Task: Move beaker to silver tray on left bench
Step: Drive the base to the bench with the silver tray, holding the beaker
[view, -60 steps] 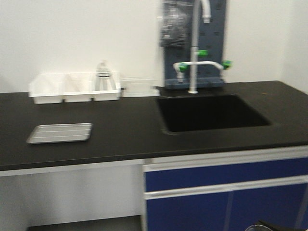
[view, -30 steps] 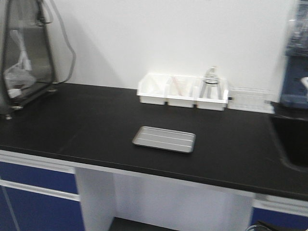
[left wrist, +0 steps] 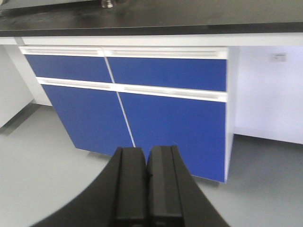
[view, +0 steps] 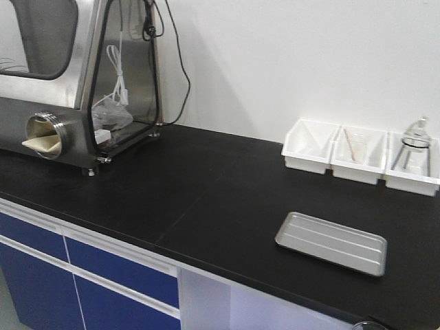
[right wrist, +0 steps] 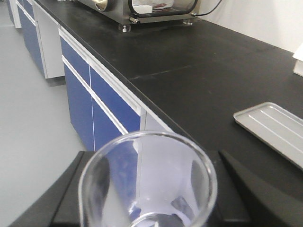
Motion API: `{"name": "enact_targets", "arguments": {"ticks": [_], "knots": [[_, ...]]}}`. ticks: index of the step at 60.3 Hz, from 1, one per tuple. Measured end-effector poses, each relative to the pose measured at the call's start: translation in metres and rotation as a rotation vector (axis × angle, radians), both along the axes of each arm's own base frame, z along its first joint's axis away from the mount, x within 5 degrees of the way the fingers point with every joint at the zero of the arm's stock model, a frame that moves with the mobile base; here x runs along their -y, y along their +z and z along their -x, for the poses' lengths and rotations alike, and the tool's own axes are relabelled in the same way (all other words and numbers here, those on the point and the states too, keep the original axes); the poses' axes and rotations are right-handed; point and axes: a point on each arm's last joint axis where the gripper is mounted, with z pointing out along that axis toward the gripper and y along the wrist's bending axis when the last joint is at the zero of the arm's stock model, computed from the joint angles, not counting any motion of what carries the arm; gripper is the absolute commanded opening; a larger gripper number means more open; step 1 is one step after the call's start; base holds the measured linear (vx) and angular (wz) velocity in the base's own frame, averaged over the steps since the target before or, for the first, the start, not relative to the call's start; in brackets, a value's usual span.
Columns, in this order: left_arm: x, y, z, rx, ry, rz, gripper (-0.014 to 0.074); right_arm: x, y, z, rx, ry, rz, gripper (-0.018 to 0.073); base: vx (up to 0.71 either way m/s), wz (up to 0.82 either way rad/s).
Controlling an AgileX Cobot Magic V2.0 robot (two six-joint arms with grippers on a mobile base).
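Note:
The clear glass beaker (right wrist: pixel 147 182) fills the bottom of the right wrist view, upright between my right gripper's (right wrist: pixel 149 189) black fingers, which are shut on it in front of the bench edge. The silver tray (view: pixel 331 243) lies flat on the black top of the left bench (view: pixel 206 192) at the right; it also shows in the right wrist view (right wrist: pixel 274 130). My left gripper (left wrist: pixel 147 184) is shut and empty, low in front of the blue cabinet fronts (left wrist: pixel 156 104). In the front view only a small dark edge shows at the bottom right.
A steel and glass chamber (view: pixel 75 69) with a cable stands at the bench's back left. Three white bins (view: pixel 361 159) stand by the wall at the right; one holds a flask on a wire stand (view: pixel 412 148). Grey floor (left wrist: pixel 42 161) lies before the cabinets.
The front view has swung left along the bench: the sink and tap have left the frame, the tray and bins have shifted right, and the steel chamber has come in at left.

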Motion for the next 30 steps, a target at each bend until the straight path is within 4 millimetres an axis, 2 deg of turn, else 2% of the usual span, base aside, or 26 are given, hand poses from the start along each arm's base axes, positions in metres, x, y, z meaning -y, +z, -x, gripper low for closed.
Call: {"name": "enact_targets", "arguments": {"ticks": [16,30], "knots": [[0.0,0.0,0.0,0.0,0.0,0.0,0.0001,0.0,0.0,0.0,0.0,0.0,0.0,-0.0011,0.3,0.13],[0.0,0.0,0.0,0.0,0.0,0.0,0.0001,0.0,0.0,0.0,0.0,0.0,0.0,-0.0011,0.3,-0.07]]}}
